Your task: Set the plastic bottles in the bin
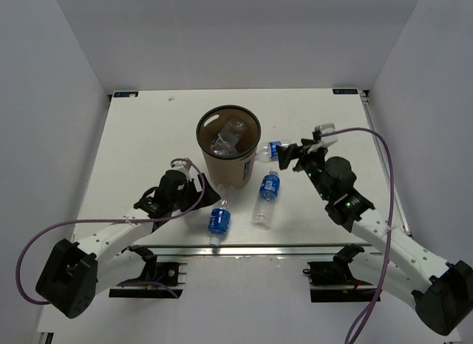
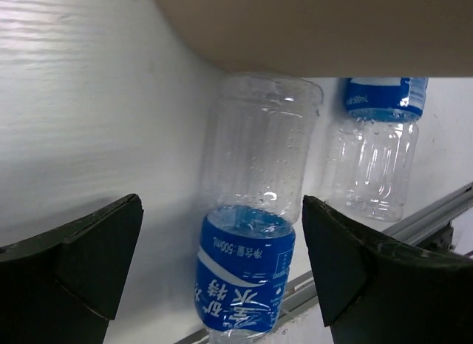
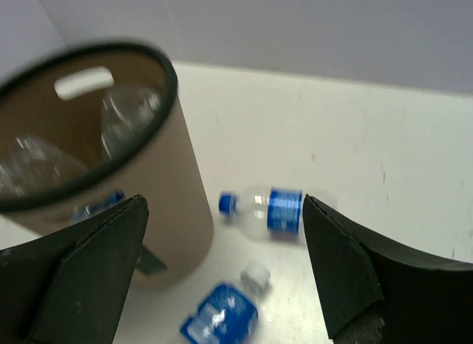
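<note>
Holding my left gripper spread as wide as it goes, I have nothing in its grasp. The nearest bottle lies on the table between the two fingers, with a gap on either side. Its blue label is toward my wrist and its clear base points at the bin, whose brown wall fills the top of that view. I cannot tell whether the base touches the bin. Just to the right lies the middle bottle, also on its side, apart from the first.

My right gripper is just as wide open and empty, hanging above the table to the right of the bin. Below it the far bottle lies on its side near the bin's foot, blue band around its middle, touched by neither finger.

The bin stands upright toward the middle of the table, its dark rim uppermost. Clear crinkled bottles in the bin show through its mouth.
</note>
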Available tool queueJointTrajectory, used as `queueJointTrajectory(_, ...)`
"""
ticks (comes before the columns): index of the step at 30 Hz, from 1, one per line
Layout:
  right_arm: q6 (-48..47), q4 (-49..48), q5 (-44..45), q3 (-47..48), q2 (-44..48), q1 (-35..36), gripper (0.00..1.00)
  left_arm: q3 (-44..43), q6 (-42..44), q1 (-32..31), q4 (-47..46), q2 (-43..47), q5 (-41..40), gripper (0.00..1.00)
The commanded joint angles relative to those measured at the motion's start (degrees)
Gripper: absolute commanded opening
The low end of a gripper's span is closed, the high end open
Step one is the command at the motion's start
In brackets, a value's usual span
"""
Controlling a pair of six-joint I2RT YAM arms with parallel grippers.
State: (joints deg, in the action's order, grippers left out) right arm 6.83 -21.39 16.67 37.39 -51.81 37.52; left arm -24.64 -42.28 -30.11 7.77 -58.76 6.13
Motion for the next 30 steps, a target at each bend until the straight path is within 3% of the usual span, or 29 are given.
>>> queueJointTrajectory(1, 5.21, 1.70, -0.76, -3.80, 5.31, -0.78, 0.89, -0.93, 2.03, -3.01, -7.32, -2.40, 3.45, 0.97)
queueJointTrajectory(8, 4.33, 3.63, 3.28, -6.71, 9.45, -1.04, 0.89, -5.75, 4.66, -10.05, -5.05, -9.52, -5.77, 0.94)
queueJointTrajectory(15, 4.77, 3.90, 8.11, -9.52, 13.05, -1.22, 0.89, -10.51, 4.31, -15.94, -1.00, -15.15, -15.61, 0.77)
queueJointTrajectory(16, 4.68, 3.98, 8.64, -9.70, 13.40, -1.39, 0.89, -11.12, 4.05, -16.73, -0.31, -15.68, -16.58, 0.72)
queueJointTrajectory(17, 4.60, 4.16, 9.60, -9.87, 13.75, -1.39, 0.89, -11.65, 4.05, -17.09, 0.05, -16.73, -17.37, 0.58)
queueJointTrajectory(20, 4.68, 5.12, 11.10, -9.88, 14.72, -1.66, 0.89, -14.02, 4.22, -17.79, 3.03, -17.53, -19.05, 0.42)
queueJointTrajectory(23, 4.68, 5.57, 11.90, -10.14, 16.21, -1.75, 0.89, -15.61, 3.61, -18.14, 7.60, -14.65, -21.85, 0.35)
queueJointTrajectory(30, 4.77, 5.65, 12.51, -10.58, 17.89, -2.10, 0.89, -17.27, -0.86, -18.23, 21.20, 0.63, -32.56, 0.33)
